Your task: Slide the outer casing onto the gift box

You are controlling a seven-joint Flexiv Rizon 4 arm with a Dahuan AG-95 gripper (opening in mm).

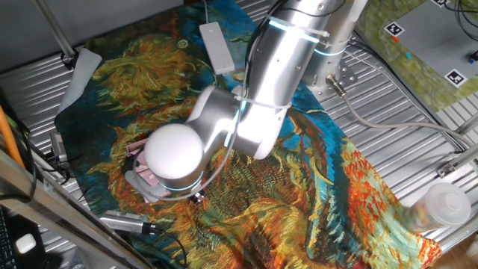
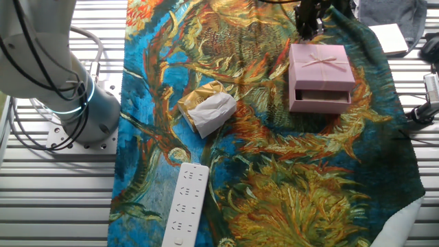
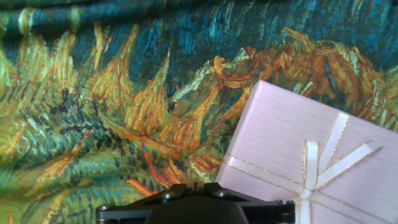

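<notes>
The outer casing [image 2: 319,65], in the upper right of the other fixed view, already sits over the gift box [image 2: 319,101], whose front end pokes out below it, so the sleeve looks mostly on with a last push left. Beyond it, at the top edge, the gripper [image 2: 309,17] hangs just clear, holding nothing; its opening I cannot tell. Open cloth [image 2: 274,178] lies around.

Outer casing [image 2: 319,65]: matt pale-pink card, finely ribbed, tied with a satin-look ribbon. Beneath it, tablecloth [image 2: 274,171]: woven cloth, painterly print, matt. Left of the casing, packet [image 2: 208,108]: crinkled gold and white wrapping. Power strip [image 2: 184,204]: smooth white plastic. Table [image 2: 62,199]: ribbed metal.
</notes>
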